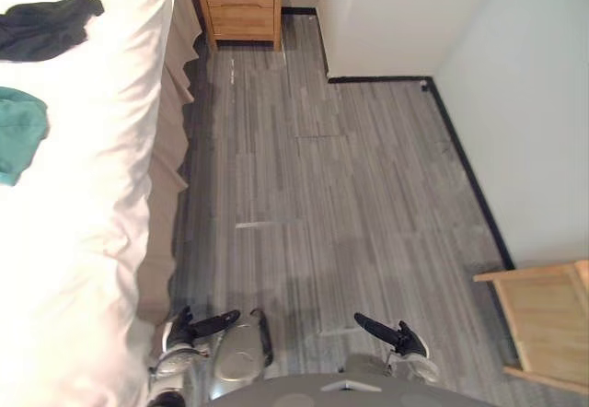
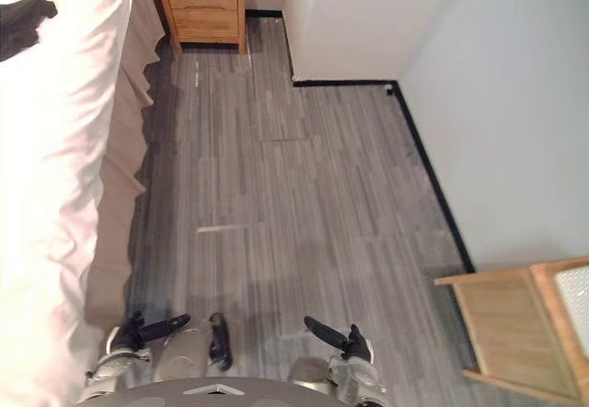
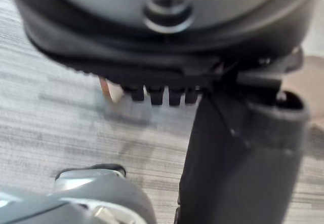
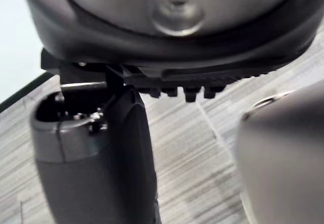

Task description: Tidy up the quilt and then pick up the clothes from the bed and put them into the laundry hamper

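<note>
The grey plank floor point(image 1: 350, 195) takes up most of the scene, bounded by a white wall point(image 1: 515, 103) with a black skirting strip point(image 1: 469, 172) along its foot. Down the robot's left side runs the bed, its white quilt point(image 1: 83, 241) lying fairly smooth with soft creases near the edge. A beige bed skirt point(image 1: 170, 149) hangs below it to the floor. At the lower right stands the wooden-framed laundry hamper point(image 2: 502, 319), well apart from the bed. The right eye view shows a pale lining inside its frame at the picture's edge, and whether anything lies in it cannot be told. At the far end of the room, just beside the bed's corner, stands a wooden nightstand point(image 1: 241, 2) with its drawer fronts pushed in flush. The clothes are on the quilt, far from the hamper. A dark garment point(image 1: 46, 28) lies crumpled near the end by the nightstand, and a teal garment point(image 1: 18, 135) is bunched nearer the robot at the left edge of the view, apart from the dark one. Both hands hang low over the floor close to the robot. The left hand point(image 1: 204, 325) is just beside the bed skirt and the right hand point(image 1: 396, 335) is out over bare planks. Each has its fingers stretched out straight and apart from the thumb, clasping nothing. Each wrist view shows the floor past the thumb point(image 3: 238, 168) and the row of fingers point(image 3: 157, 96).
</note>
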Tool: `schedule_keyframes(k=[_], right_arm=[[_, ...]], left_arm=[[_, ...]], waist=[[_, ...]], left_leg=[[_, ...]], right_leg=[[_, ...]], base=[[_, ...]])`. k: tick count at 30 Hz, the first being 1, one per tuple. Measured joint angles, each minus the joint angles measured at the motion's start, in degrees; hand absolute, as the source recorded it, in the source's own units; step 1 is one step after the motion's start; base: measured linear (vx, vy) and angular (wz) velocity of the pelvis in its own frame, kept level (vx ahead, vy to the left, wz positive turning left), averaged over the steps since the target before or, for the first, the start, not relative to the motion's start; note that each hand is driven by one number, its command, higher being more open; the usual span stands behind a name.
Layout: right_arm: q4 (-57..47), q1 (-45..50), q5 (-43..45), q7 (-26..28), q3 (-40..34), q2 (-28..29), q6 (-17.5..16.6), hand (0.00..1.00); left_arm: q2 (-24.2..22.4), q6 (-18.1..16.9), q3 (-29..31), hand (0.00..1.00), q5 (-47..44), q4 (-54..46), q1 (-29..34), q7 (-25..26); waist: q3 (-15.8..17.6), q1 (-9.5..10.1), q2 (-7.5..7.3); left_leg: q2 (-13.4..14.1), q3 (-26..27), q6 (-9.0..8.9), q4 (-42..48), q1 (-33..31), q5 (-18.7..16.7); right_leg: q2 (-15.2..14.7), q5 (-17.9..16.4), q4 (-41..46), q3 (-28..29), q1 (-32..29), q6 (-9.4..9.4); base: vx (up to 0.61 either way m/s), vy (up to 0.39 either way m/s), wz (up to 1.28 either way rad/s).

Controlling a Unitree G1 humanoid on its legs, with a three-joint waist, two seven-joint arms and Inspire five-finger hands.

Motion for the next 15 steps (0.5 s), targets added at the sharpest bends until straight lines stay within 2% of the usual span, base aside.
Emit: schedule_keyframes(k=[1, 2, 3, 4, 5, 7, 8, 9, 10, 11, 12, 13, 14, 15], right_arm=[[-0.63, -0.03, -0.01, 0.02, 0.00, -0.28, -0.21, 1.00], [-1.12, -0.07, 0.01, 0.04, -0.05, -0.35, -0.41, 1.00], [-2.04, -0.05, 0.06, 0.03, -0.23, -0.44, -0.99, 1.00], [-2.59, -0.55, 0.08, 0.03, -0.61, -1.35, -1.40, 1.00], [-2.56, -0.89, 0.10, 0.05, -0.62, -1.81, -1.38, 1.00], [-2.85, -1.36, 0.09, 0.10, -0.87, -2.92, -1.36, 1.00], [-3.15, -1.52, 0.06, 0.00, -1.16, -3.47, -1.32, 1.00], [-2.92, -1.46, -0.07, -0.02, -1.14, -3.67, -1.18, 1.00], [-2.84, -1.03, -0.03, 0.07, -1.15, -3.41, -0.97, 1.00], [-2.34, -0.99, 0.16, 0.19, -1.39, -3.30, -1.02, 1.00], [-2.04, -1.38, -0.07, 0.59, -1.63, -3.76, -1.25, 1.00], [-1.94, -1.91, -0.32, 1.21, -1.74, -4.59, -1.25, 1.00], [-1.89, -2.04, -0.46, 1.31, -1.72, -4.98, -1.10, 1.00], [-1.94, -2.13, -0.51, 1.24, -1.67, -5.38, -0.83, 1.00]], left_arm=[[-0.16, 0.22, -1.14, 1.00, -0.01, 0.31, -0.04, 0.52], [-0.32, 0.19, -1.69, 1.00, 0.00, 0.30, -0.08, 0.61], [-0.70, 0.19, -2.23, 1.00, 0.02, 0.37, -0.22, 0.58], [-1.75, 0.17, -2.92, 1.00, 0.08, 0.50, -0.94, 0.39], [-2.31, 0.19, -2.91, 1.00, 0.09, 0.50, -1.49, 0.31], [-3.88, 0.15, -2.97, 1.00, 0.16, 0.35, -2.78, 0.19], [-4.57, 0.05, -3.40, 1.00, 0.28, 0.24, -3.21, 0.07], [-4.67, 0.01, -3.74, 1.00, 0.59, 0.33, -3.13, -0.04], [-4.63, 0.06, -3.76, 1.00, 2.27, 0.55, -2.79, -0.19], [-4.64, 0.07, -3.64, 1.00, 2.78, 1.36, -1.93, -0.27], [-5.39, 0.49, -2.53, 1.00, 2.75, 3.02, -1.91, -0.36], [-6.36, 0.27, -2.52, 1.00, 3.63, 3.33, -2.13, -0.61], [-6.75, 0.08, -2.47, 1.00, 3.83, 3.19, -2.04, -0.80], [-7.44, -0.17, -1.06, 1.00, 4.51, 3.20, -2.09, -1.06]], waist=[[0.29, -1.21, 0.62], [0.41, -1.76, 1.06], [0.62, -2.32, 1.66], [1.16, -3.33, 2.71], [1.43, -3.49, 3.21], [2.25, -3.67, 4.77], [2.63, -4.33, 5.43], [2.48, -4.92, 5.10], [2.37, -4.86, 4.52], [2.43, -4.93, 4.05], [2.40, -4.97, 6.11], [2.28, -4.89, 7.82], [1.93, -4.63, 8.62], [2.07, -4.66, 9.64]], left_leg=[[-0.39, -2.25, 0.08, -3.15, 5.08, -0.68], [-0.38, -3.13, 0.03, -4.78, 7.19, -0.66], [-0.27, -4.24, -0.14, -7.23, 10.21, -0.49], [0.19, -6.74, -0.23, -9.91, 14.23, -0.43], [0.42, -7.75, -0.31, -10.69, 15.38, -0.48], [1.74, -10.34, -0.54, -13.16, 18.31, -0.60], [2.75, -11.68, -1.65, -14.93, 20.24, -0.94], [3.01, -12.47, -3.15, -16.06, 21.78, -1.29], [2.90, -12.87, -5.62, -16.42, 23.75, -2.34], [3.38, -13.48, -7.49, -16.26, 26.82, -3.45], [5.60, -14.01, -8.56, -13.90, 27.97, -2.93], [7.16, -15.18, -8.84, -8.88, 26.90, 0.21], [7.84, -15.64, -9.03, -5.35, 25.69, 2.53], [8.97, -16.42, -8.65, 4.71, 22.27, 9.68]], right_leg=[[2.37, -2.34, 6.63, -0.04, -4.35, -1.84], [3.46, -3.50, 7.28, -0.62, -5.99, -1.99], [4.76, -5.19, 6.63, -2.49, -8.46, -2.57], [5.33, -7.90, 1.02, -7.80, -11.81, -6.57], [5.37, -8.33, -2.49, -9.81, -13.27, -7.30], [6.39, -6.90, -18.15, -13.36, -17.06, -6.43], [7.22, -2.53, -31.41, -13.24, -18.81, -4.96], [7.11, 0.70, -39.53, -12.74, -19.71, -3.95], [7.01, 2.64, -43.87, -10.09, -21.07, -3.35], [8.00, 7.81, -43.43, -7.21, -21.24, -5.63], [9.49, 13.84, -39.03, -4.04, -21.56, -9.41], [11.27, 11.76, -33.42, -2.98, -22.16, -10.86], [11.89, 9.80, -31.86, -3.26, -21.85, -11.39], [12.91, 6.24, -30.56, -4.15, -19.34, -11.00]], base=[[0.63, 0.039, 0.71], [0.64, 0.021, 0.83], [0.69, -0.031, 1.00], [0.47, -0.039, 1.03], [0.73, -0.104, 1.13], [0.62, -0.153, 0.95], [0.51, -0.192, 1.06], [0.68, -0.297, 1.07], [0.76, -0.356, 0.73], [0.80, -0.361, 0.47], [0.85, -0.387, 0.31], [0.66, -0.327, 0.10], [0.92, -0.497, -0.05], [0.87, -0.458, -0.11]])
